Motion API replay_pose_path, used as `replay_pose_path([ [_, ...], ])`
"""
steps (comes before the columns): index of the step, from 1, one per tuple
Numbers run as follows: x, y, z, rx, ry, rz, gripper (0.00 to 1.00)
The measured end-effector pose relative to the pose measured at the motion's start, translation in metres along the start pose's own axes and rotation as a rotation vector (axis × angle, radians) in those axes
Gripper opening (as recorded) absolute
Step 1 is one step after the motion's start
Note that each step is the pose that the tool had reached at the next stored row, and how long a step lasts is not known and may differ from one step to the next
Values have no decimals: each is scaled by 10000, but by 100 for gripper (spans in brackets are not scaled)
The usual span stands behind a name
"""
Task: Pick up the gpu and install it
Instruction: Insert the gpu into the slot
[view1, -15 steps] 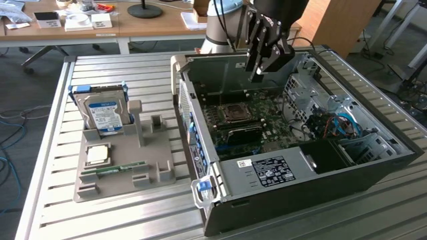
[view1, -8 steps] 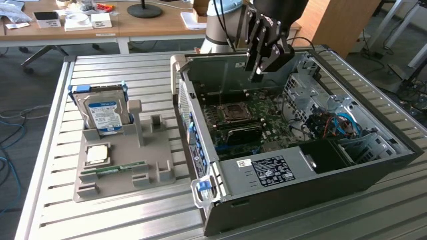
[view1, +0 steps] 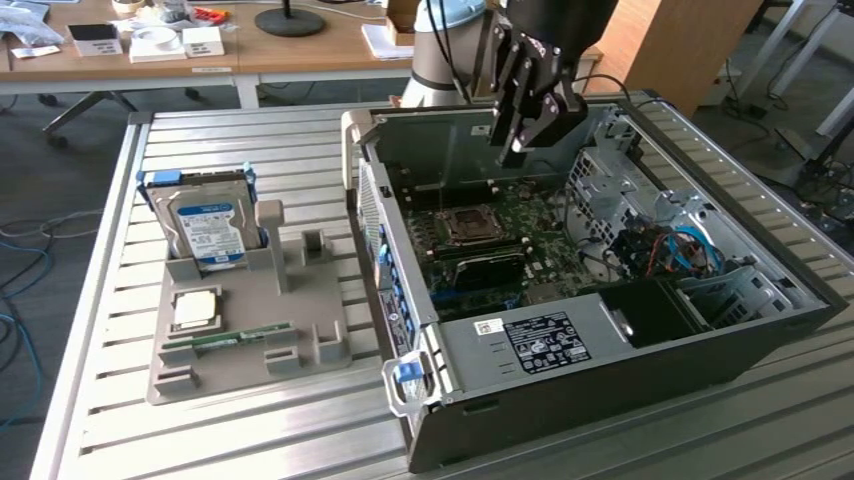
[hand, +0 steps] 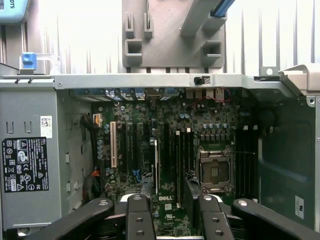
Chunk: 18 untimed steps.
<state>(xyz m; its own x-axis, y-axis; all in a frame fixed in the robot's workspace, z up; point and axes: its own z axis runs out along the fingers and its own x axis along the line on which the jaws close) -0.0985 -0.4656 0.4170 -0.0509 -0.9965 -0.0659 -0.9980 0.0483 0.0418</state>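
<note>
- The gpu is a flat, dark slab. It stands on edge on the motherboard inside the open computer case, just beside the square CPU socket.
- The gripper hangs above the board, well clear of the card. Its black, jointed fingers are spread apart with nothing between them.
- The exterior view takes in much of the ribbed aluminium table. On it lies a grey moulded tray with an upright silver hard drive and a narrow green RAM stick.
- The wrist view looks straight down between the bolted finger links of the gripper onto long parallel slots and the metal-framed CPU socket. Here I cannot pick out the card with confidence.
- Both views show the dark label on the grey steel power-supply box.
</note>
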Motion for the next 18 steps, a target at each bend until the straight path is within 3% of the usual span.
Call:
replay_pose_path([
  [8, 2, -1, 30, 1, -2, 0, 40],
  [18, 14, -9, 210, 0, 0, -1, 40],
])
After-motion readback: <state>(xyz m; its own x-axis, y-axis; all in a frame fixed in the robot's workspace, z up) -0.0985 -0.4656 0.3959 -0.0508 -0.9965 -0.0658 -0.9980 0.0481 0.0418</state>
